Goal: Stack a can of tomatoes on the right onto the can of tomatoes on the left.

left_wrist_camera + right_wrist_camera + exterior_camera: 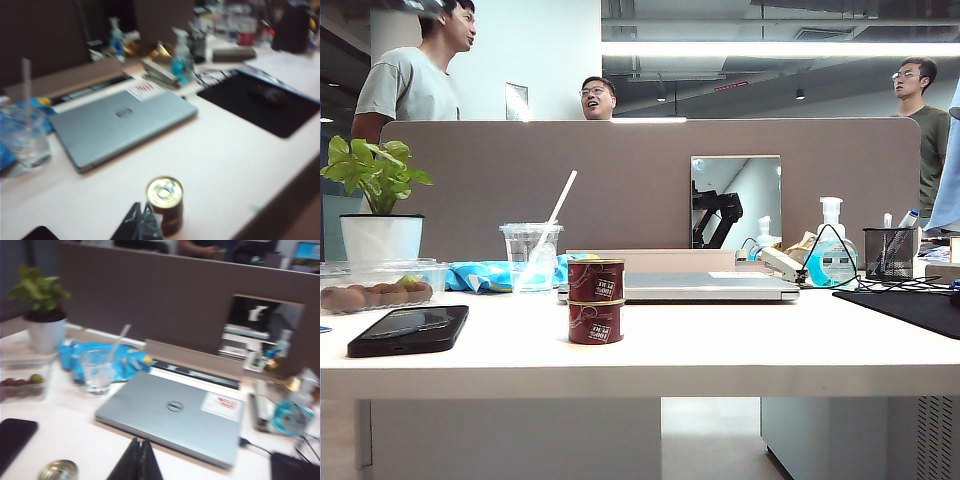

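Partly cropped: both closed grippers, left (141,220), right (140,460); blurry can (58,470).

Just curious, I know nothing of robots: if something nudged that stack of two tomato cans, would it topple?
The stack is probably fairly steady: short, wide cans, squarely aligned. A hard shove might slide the top can off. Sealed, likely heavy.

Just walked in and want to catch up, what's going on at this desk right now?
The two tomato cans already stand stacked, one on the other, near the front of the table, before the closed laptop. Neither gripper holds anything. The left gripper is shut well above the table, and the right gripper is shut too, above the table near the laptop. The stacking looks done.
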